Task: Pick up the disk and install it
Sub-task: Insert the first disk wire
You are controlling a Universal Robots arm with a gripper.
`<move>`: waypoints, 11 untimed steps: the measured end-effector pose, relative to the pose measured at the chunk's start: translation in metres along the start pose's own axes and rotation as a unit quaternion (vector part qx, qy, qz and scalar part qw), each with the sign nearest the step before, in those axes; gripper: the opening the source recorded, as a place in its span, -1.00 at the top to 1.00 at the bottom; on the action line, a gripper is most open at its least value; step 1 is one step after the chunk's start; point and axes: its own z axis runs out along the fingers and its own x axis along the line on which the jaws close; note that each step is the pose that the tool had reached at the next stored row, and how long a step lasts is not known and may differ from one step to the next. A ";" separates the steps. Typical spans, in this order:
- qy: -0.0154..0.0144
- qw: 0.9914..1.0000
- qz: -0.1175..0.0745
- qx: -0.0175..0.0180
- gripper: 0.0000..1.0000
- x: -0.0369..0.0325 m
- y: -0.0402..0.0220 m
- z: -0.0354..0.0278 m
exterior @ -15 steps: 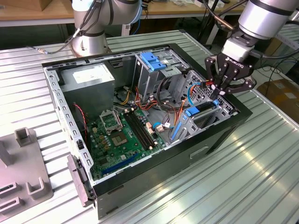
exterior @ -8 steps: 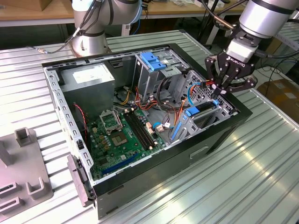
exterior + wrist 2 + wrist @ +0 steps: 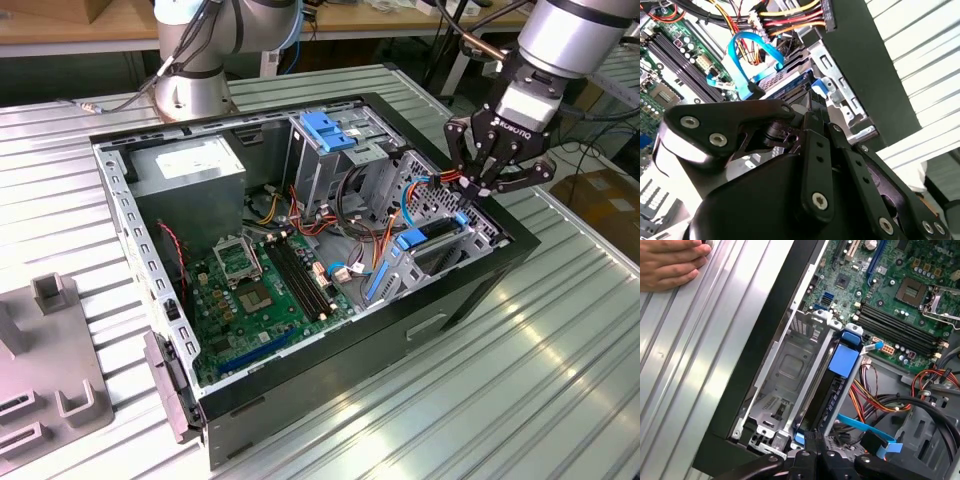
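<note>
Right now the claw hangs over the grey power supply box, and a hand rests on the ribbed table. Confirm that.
No. In the exterior view the claw hangs over the drive bay at the opposite end of the case, where the blue-framed disk stands; the power supply sits apart. The hand does rest on the ribbed table, as the first wrist view shows.

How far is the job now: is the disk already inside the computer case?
Done: the flat dark grey disk in its blue plastic frame stands in the metal drive bay of the open black computer case. In hand: the gripper is above its end. Left: full seating cannot be confirmed.
</note>
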 end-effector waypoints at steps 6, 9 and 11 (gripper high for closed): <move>0.001 1.000 -0.026 0.001 0.80 -0.0020 -0.0043 -0.0003; 0.001 0.999 -0.053 0.001 0.80 -0.0024 -0.0047 -0.0006; 0.001 0.999 -0.054 0.002 0.80 -0.0024 -0.0047 -0.0007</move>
